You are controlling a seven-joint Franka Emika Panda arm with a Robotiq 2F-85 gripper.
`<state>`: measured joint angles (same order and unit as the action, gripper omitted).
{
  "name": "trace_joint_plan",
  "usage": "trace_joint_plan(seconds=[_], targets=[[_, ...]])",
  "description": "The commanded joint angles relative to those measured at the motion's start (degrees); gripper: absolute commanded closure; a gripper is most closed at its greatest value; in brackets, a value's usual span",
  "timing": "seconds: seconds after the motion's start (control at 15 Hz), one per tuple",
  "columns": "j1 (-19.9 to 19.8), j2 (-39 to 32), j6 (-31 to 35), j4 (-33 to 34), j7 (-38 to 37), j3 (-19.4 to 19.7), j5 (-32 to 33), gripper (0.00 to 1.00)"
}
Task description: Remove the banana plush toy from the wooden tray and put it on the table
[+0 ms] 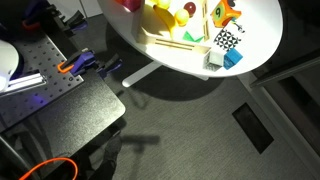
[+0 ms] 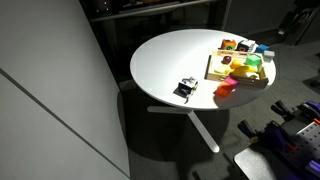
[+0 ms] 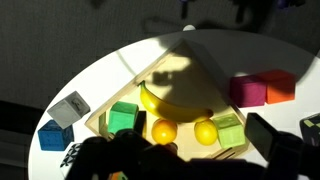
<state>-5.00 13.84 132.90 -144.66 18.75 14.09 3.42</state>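
Wrist view shows the banana plush toy (image 3: 172, 102) lying in the wooden tray (image 3: 215, 80) on the table (image 3: 100, 70), so the gripper (image 3: 190, 158), with fingers (image 3: 272, 145) spread wide and holding nothing, could catch the yellow round toys (image 3: 163, 130) just beside it on the near side when closing

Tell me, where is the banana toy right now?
In the wrist view the banana toy lies in the wooden tray, beside a green block and just above two yellow balls.
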Motion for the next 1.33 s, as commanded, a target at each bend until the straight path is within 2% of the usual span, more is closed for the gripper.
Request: trace_joint_plan(seconds=[0.0,0.47,0.73,1.27], targets=[[-0.7,-6.4,0.5,5.8,-0.4,-1.1,-1.3,0.0],[-1.5,-15.0,2.7,11.1,3.3,-1.8,-4.9,0.0],[-2.6,-18.4,5.4,11.5,8.2,-2.6,-6.8,0.0],[-5.6,-22.6,9.4,11.0,19.9,-4.8,-5.6,0.0]])
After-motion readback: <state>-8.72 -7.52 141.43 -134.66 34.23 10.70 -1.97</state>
